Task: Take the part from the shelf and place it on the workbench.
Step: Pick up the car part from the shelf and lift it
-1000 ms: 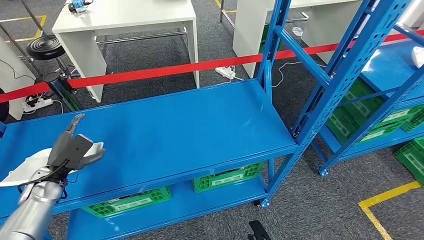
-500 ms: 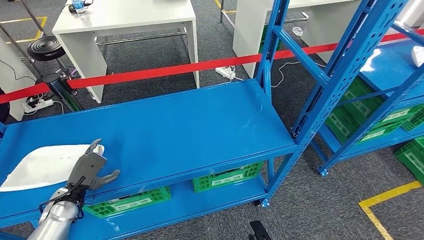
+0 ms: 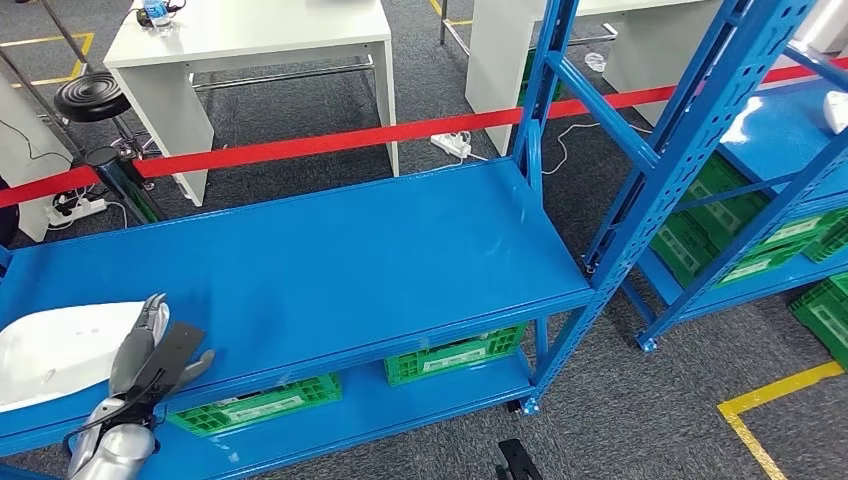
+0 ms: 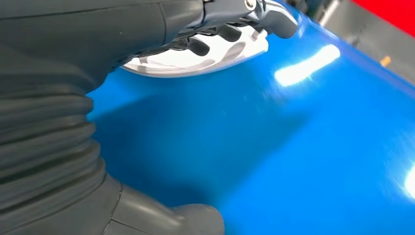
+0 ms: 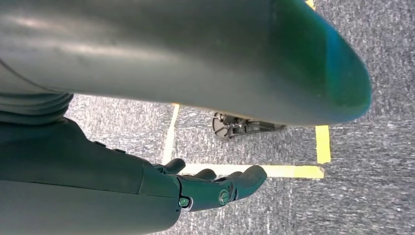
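The white curved part (image 3: 58, 350) lies flat on the blue workbench (image 3: 350, 260), at its front left end. My left hand (image 3: 150, 352) hovers at the part's right edge, by the bench's front rim, fingers spread and holding nothing. From the left wrist, the dark fingers (image 4: 230, 32) reach out just over the white part (image 4: 195, 61) with the blue bench top (image 4: 274, 147) below. My right hand (image 5: 215, 188) hangs low over grey carpet, fingers loosely extended and empty.
The blue shelf rack (image 3: 680, 150) rises at the right, with another white part (image 3: 835, 110) on its level and green crates (image 3: 740, 240) below. Green crates (image 3: 455, 355) sit under the bench. A red barrier tape (image 3: 330, 140) and white tables (image 3: 250, 40) stand behind.
My left hand let go of the white part, which now lies on the bench. The hand has drawn back toward the front edge and lower.
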